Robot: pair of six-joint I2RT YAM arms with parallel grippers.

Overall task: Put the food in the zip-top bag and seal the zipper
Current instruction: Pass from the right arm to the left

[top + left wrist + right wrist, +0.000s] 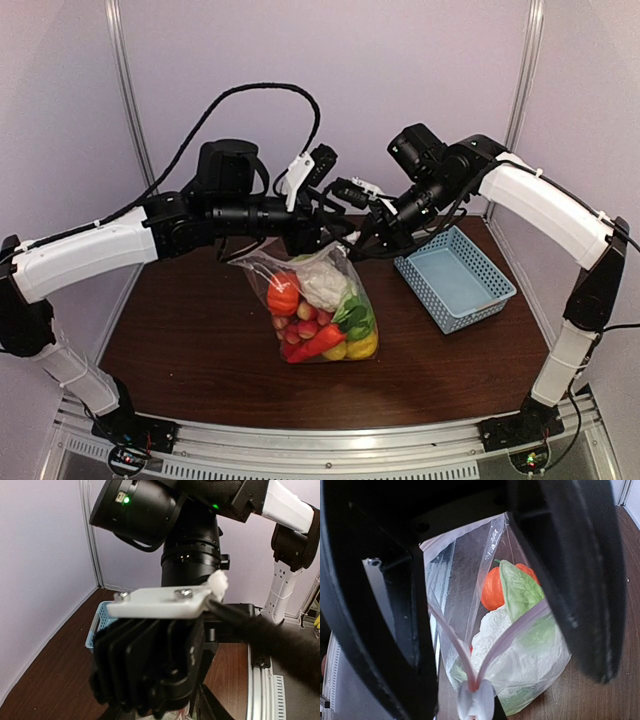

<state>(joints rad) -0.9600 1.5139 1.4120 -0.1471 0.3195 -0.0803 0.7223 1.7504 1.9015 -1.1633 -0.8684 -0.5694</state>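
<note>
Two arms, elbows out, reach inward and meet above the middle of the desk [190,345]. Left hand [318,232]: above the top edge of the zip-top bag [318,300]; partly open, empty. Right hand [362,238]: tilted downward, fingers [580,580] spread either side of the bag mouth, zipper [512,632] strips parted between them. Bag upright on desk, food [322,328] inside.

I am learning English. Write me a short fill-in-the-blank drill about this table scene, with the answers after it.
The clear bag stands on the brown ____. The toy food lies ____ the bag. The blue basket is on the robot's ____ side of the bag.
Missing words: table; inside; right.
</note>
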